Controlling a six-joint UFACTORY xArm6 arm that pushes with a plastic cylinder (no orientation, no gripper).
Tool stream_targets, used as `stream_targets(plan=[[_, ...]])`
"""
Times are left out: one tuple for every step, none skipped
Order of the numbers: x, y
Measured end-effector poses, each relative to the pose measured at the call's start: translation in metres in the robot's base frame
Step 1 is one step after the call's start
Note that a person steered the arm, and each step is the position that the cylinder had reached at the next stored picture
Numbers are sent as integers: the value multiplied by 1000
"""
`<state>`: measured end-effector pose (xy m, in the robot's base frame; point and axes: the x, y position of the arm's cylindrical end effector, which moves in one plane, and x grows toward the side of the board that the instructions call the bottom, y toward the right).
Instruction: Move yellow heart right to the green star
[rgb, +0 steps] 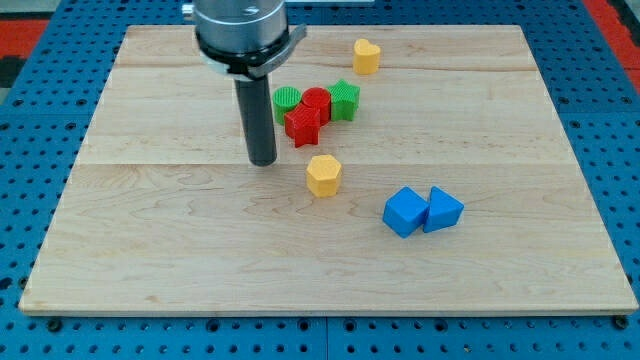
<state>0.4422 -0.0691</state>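
The yellow heart (366, 56) lies near the view's top, right of centre. The green star (344, 99) sits below and slightly left of it, at the right end of a tight cluster. My tip (262, 160) rests on the board left of and below that cluster, well down-left of the heart and not touching any block.
The cluster also holds a green round block (287, 100), a red round block (316, 101) and a red star (302, 124). A yellow hexagon (323, 175) lies right of my tip. Two blue blocks (404, 211) (442, 209) sit together lower right. The wooden board (150, 260) ends on a blue pegboard.
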Motion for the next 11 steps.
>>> stream_targets(plan=[[4, 54], [14, 128], [7, 137], [-36, 200], [-108, 239], [-171, 207], [-213, 161], [-218, 101], [-198, 119], [-162, 133], [-135, 157]])
